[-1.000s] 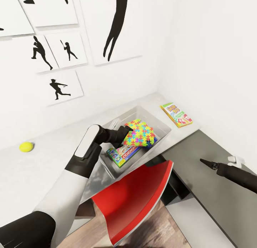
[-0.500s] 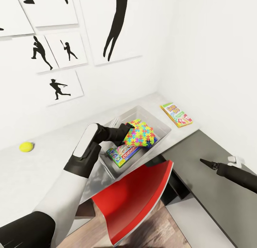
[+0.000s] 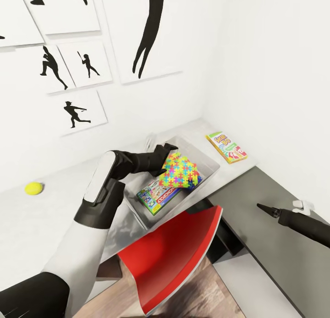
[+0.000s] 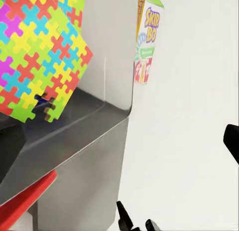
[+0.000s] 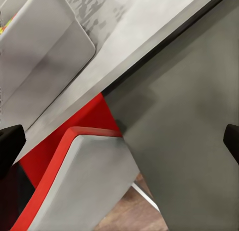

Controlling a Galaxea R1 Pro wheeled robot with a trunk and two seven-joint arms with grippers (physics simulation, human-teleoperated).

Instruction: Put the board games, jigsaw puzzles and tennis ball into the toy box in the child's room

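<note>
Two board games: one green-white-red Monopoly box (image 3: 158,195) lies in the toy box, below and nearer the robot than the left gripper; one yellow-green-red Skip-Bo box (image 3: 226,146) lies on the bench beyond the bin's far end.
Jigsaw puzzles: a multicoloured sheet (image 3: 181,171) in the toy box, resting partly on the Monopoly box, just beside the left gripper — whether it is one sheet or two stacked, I cannot tell.
Tennis ball: one (image 3: 33,188), on the pale bench well away from the left gripper, out past the arm's elbow.
Toy box: one light grey bin (image 3: 207,162) on the bench, directly under the left gripper.
Left arm: bent at the elbow, forearm reaching across over the bin's near-wall rim.
Left gripper: (image 3: 166,149) held above the sheet's edge, jaws apart and free of the sheet in the head view.
Right arm: stretched low over the dark grey bench section (image 3: 270,254), well apart from the bin.
Right gripper: (image 3: 266,209) holds nothing; fingertips sit wide at the edges of the right wrist view — released.
Red chair: one (image 3: 176,254), tucked below the bench edge, nearer the robot than the bin.
Change: a second ago the left gripper sat low against the jigsaw sheet; it has since risen and drawn back toward the wall, and the sheet stays in the bin.
</note>
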